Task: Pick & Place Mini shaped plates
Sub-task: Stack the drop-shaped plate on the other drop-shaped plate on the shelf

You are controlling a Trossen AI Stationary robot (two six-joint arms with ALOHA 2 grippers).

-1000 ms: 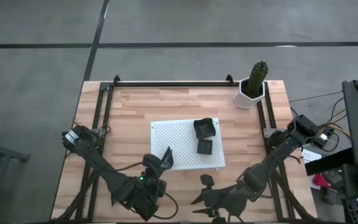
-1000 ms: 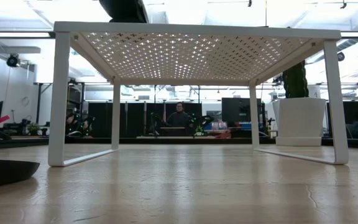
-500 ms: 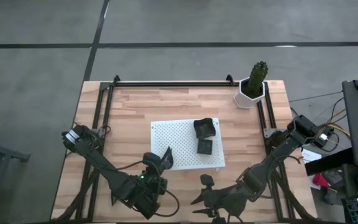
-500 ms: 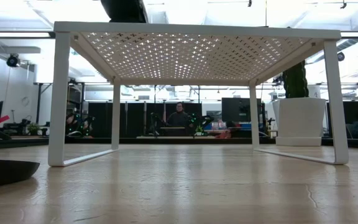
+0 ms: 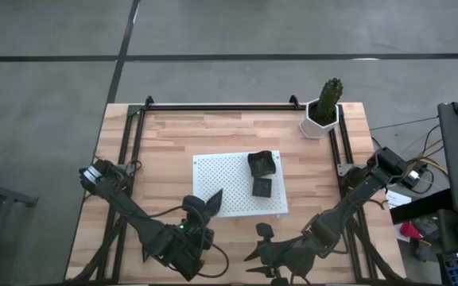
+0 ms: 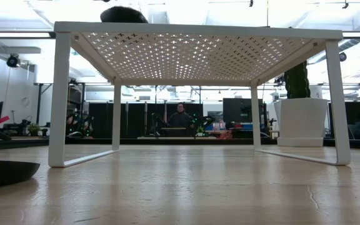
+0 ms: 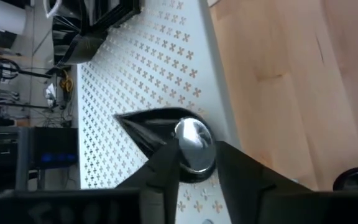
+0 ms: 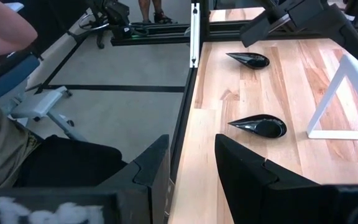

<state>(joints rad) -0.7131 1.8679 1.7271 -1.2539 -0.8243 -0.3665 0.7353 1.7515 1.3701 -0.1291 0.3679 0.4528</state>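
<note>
- A wooden bench (image 5: 173, 143) seen from above carries a white perforated board (image 5: 233, 179) raised on legs near its middle.
- Two square black mini plates sit on the board's right part: one square plate (image 5: 261, 163) at the far right corner, a second square plate (image 5: 261, 187) just in front of it.
- The left hand (image 5: 205, 208) is at the board's near left corner, its fingers opening around a teardrop-shaped black plate (image 7: 176, 140); the left wrist view shows that plate lying on the board's edge, a finger on either side.
- The right hand (image 5: 264, 238) hovers over the bench's front edge, right of centre, with its fingers narrowly apart and nothing between them.
- The right wrist view shows two more teardrop plates on the bench: a nearer teardrop plate (image 8: 258, 125) and a farther teardrop plate (image 8: 248, 60), well apart from each other.
- A white hexagonal pot with a cactus (image 5: 323, 111) stands at the bench's far right corner.
- The low view shows a dark plate edge (image 6: 5, 172) on the bench at the left.
</note>
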